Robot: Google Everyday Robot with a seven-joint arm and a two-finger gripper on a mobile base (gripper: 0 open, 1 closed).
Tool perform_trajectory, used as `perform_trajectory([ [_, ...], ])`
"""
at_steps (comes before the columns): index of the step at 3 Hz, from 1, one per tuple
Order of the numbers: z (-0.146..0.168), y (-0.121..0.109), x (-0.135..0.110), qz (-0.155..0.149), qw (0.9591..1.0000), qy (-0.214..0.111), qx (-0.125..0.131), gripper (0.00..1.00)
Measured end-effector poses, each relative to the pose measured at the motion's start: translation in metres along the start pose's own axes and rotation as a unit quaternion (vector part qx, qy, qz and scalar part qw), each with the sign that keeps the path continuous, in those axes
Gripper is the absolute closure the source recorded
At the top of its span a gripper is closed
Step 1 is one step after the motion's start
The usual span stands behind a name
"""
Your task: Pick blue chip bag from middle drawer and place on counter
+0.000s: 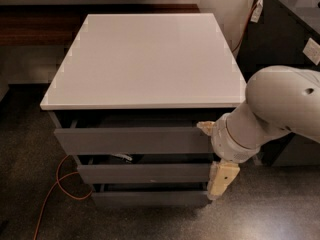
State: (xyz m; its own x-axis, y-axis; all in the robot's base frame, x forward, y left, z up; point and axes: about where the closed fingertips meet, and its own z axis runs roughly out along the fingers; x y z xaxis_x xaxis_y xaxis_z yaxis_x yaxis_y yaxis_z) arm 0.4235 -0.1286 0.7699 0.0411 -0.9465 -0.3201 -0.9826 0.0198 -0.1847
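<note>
Blue chip bag: not identifiable. If it lies where the task says, it is inside the middle drawer (pixel 145 173), hidden behind the front panel. A small pale scrap (pixel 121 157) shows in the dark gap above that panel. I cannot tell whether it belongs to the bag.

My gripper (pixel 222 176) hangs at the right end of the middle drawer's front, just beside or touching its corner; which, I cannot tell. I judge it is there to work the drawer edge, since the flat front offers no handle. My jaws are open.

The middle drawer is wide, shallow, matt grey and flat-faced. The upper drawer (pixel 132 140) is alike but taller; the lowest drawer (pixel 150 198) is alike too. Dark gaps above each front suggest none is fully shut, and none is open far enough to reach in.

The worktop (pixel 145 59) is a glossy white square slab with a thin edge overhanging the drawers. It suits setting down a crinkly bag.

An orange cable (pixel 52 186) loops over the dark speckled floor (pixel 270 219) to the left, well apart from my gripper.
</note>
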Motion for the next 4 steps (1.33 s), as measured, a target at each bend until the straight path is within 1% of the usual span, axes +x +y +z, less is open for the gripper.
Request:
perform_trajectory([
  [1, 0.065, 0.01, 0.001, -0.034, 0.9993, -0.011, -0.012, 0.0],
  [2, 0.104, 0.017, 0.0, -0.055, 0.9981, -0.019, -0.018, 0.0],
  [3, 0.141, 0.013, 0.009, -0.062, 0.9976, -0.025, -0.017, 0.0],
  [4, 0.191, 0.003, 0.029, -0.068, 0.9974, -0.023, -0.006, 0.0],
])
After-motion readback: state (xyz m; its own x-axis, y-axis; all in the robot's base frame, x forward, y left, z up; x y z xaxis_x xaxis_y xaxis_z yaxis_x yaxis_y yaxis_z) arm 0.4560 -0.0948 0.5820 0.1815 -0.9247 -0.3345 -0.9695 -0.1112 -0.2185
